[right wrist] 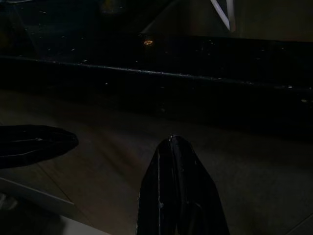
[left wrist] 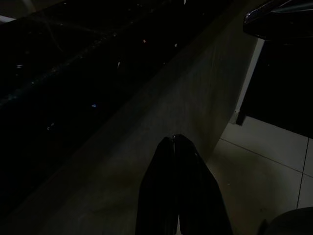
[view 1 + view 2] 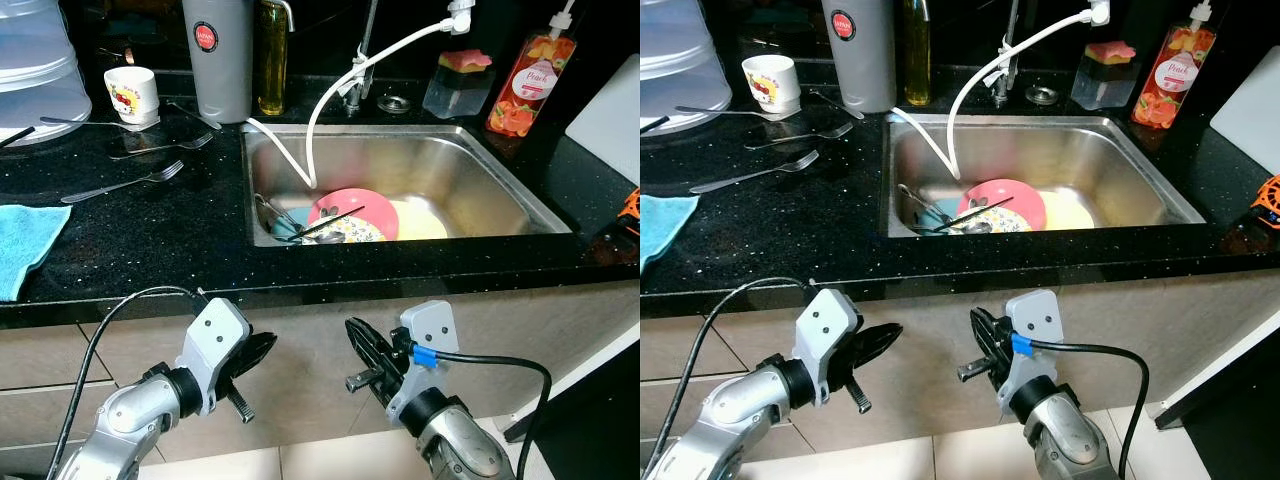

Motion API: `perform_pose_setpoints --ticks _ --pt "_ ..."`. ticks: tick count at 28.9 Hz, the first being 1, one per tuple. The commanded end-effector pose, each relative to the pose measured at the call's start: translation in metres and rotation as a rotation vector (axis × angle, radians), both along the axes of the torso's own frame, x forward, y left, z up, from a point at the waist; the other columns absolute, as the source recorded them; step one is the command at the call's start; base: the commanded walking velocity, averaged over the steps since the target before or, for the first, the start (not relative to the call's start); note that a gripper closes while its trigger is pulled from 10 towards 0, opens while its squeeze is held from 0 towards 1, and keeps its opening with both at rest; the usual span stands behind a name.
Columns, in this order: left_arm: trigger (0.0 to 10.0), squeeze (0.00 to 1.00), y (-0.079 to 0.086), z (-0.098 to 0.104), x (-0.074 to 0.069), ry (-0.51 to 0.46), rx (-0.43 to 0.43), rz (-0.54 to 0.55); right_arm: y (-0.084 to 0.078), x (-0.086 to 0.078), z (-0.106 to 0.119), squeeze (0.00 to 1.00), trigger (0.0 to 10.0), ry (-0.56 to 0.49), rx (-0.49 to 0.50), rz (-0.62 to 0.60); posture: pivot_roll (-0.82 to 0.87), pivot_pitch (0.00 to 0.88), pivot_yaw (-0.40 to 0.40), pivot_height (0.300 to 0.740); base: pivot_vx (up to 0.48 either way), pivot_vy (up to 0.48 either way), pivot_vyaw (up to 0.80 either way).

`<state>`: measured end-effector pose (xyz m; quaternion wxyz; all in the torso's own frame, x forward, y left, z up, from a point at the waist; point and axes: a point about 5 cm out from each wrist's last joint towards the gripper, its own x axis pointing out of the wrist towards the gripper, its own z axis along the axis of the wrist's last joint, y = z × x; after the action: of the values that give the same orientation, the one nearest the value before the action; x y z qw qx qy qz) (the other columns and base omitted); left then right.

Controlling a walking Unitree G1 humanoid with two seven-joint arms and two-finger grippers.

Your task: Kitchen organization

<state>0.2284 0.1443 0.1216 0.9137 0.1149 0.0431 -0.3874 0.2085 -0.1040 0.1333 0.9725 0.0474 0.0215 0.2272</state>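
Note:
A steel sink point(image 3: 500, 185) is set into the black counter point(image 3: 150, 240). In it lie a pink plate point(image 3: 365, 208), a yellow plate point(image 3: 425, 222), a patterned dish and some cutlery point(image 3: 285, 222). Four pieces of cutlery lie on the counter to the sink's left, by a white printed cup point(image 3: 132, 93). Both arms hang below the counter edge, in front of the cabinet. My left gripper point(image 3: 262, 347) is shut, and my right gripper point(image 3: 358, 337) is shut, with nothing held. The wrist views are dark and show closed fingertips point(image 2: 173, 147) near the cabinet front.
A white hose point(image 3: 330, 95) runs from the tap into the sink. A grey flask point(image 3: 217, 55), an oil bottle point(image 3: 272, 55), a soap bottle point(image 3: 530, 85), a sponge box point(image 3: 458, 85), a blue cloth point(image 3: 25, 245) and a clear container point(image 3: 40, 70) stand around the counter.

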Motion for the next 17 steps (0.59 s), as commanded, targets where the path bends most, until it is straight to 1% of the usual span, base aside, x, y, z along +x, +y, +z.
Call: perform_pose_setpoints --ticks 1,17 --pt "10.0 0.0 -0.0045 -0.0028 -0.0025 0.01 -0.011 -0.011 -0.0017 -0.0013 -0.0032 0.0 10.0 0.014 -0.007 -0.003 0.16 0.024 -0.063 0.74 0.0 0.0 0.0" --pt "10.0 0.0 -0.0026 -0.0003 -0.0033 0.012 -0.008 -0.011 0.0003 -0.002 -0.0024 0.0 10.0 0.013 0.002 -0.006 0.16 0.033 -0.055 0.74 0.0 0.0 0.0"
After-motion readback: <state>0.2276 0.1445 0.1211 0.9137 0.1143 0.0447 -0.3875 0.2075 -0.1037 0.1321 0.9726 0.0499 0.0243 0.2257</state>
